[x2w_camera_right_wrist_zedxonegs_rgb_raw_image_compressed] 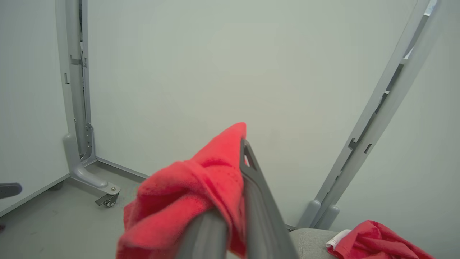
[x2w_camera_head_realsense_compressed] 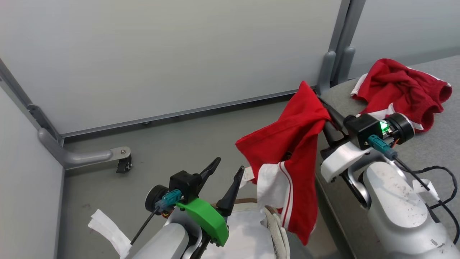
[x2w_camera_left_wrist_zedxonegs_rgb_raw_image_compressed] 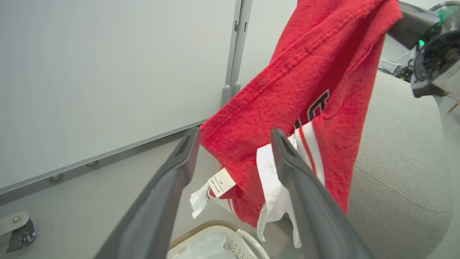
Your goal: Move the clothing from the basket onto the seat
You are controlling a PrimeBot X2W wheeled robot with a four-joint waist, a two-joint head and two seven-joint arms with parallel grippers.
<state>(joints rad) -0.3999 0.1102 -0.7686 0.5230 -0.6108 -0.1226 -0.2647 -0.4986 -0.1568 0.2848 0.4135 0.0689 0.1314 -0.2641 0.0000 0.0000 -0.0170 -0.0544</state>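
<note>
**Listener:** What do your pincers hold?

**Robot:** My right gripper (x2w_camera_right_wrist_zedxonegs_rgb_raw_image_compressed: 241,154) is clamped shut on a red jersey (x2w_camera_head_realsense_compressed: 287,136) with white striped trim. The cloth is pinched near my fingertips and hangs down in a long fold. My left gripper (x2w_camera_head_realsense_compressed: 229,164) is spread wide and holds nothing. It hovers above the basket (x2w_camera_left_wrist_zedxonegs_rgb_raw_image_compressed: 233,240), just beside the hanging jersey.

**Listener:** Where is the jersey relative to the seat?

**Robot:** It hangs in the air just off the edge of the grey sofa (x2w_camera_head_realsense_compressed: 442,147) that faces the basket. Its lower hem dangles beside the basket's rim. None of it rests on the cushion.

**Listener:** How far along is the job?

**Robot:** I judge it at least halfway. A second red garment (x2w_camera_head_realsense_compressed: 399,90), crumpled and edged in white, already lies on the sofa. It sits toward the far edge, not far from the rounded corner. The jersey is out of the basket but not yet set down on the sofa. The part of the basket's inside that I can see is white cloth liner (x2w_camera_head_realsense_compressed: 244,230). My left arm hides the rest, so I cannot tell whether more clothing remains.
</note>
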